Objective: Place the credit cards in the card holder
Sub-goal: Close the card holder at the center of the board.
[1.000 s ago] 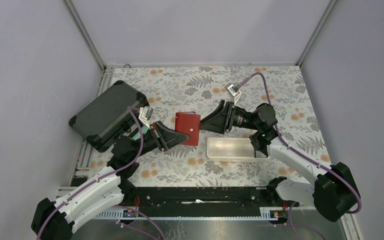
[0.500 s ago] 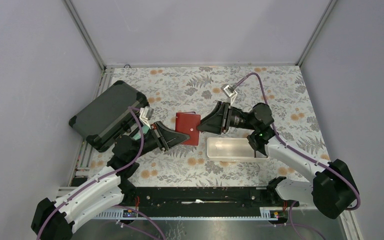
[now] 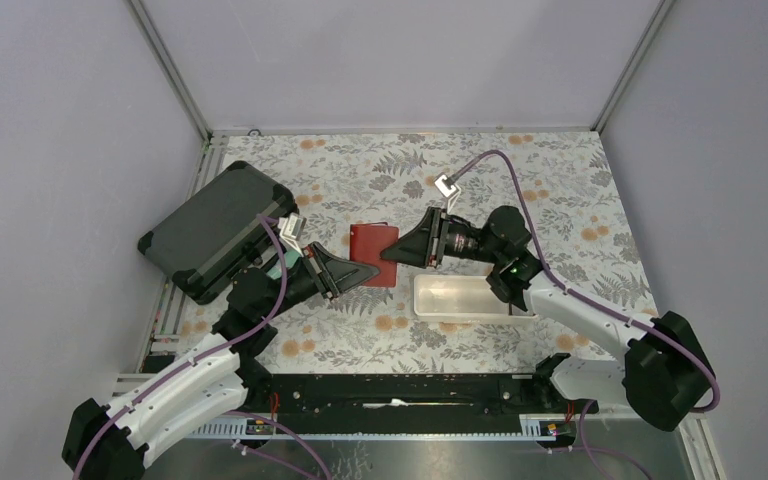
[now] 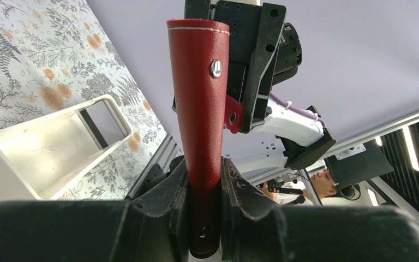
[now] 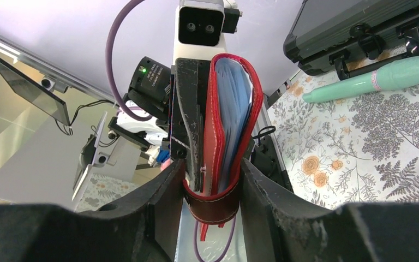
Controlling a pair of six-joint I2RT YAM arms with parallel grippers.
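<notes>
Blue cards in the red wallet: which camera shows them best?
The right wrist view: it looks into the red wallet, where the blue cards sit between its covers. The top view shows only the wallet's red outside; the left wrist view only its outer face and snap.

Top view: bright, even, diffuse light from overhead. No glare on floral table cover (image 3: 560, 190). Shadows there faint and soft-edged, tight against white tray (image 3: 460, 297). Sharp across the field; mild bowing toward the corners.

Left wrist view: red card holder (image 4: 202, 109) crisp at centre, small glint on metal snap (image 4: 215, 68). Left fingers (image 4: 158, 202) at 6 o'clock dark, blurred. Ceiling light strip (image 4: 409, 144) at 3 o'clock blown out.

Right wrist view: right fingers (image 5: 273, 202) at 6 o'clock underexposed, out of focus. Highlights clipped at 10 o'clock. Wide-angle stretch at the edges.
</notes>
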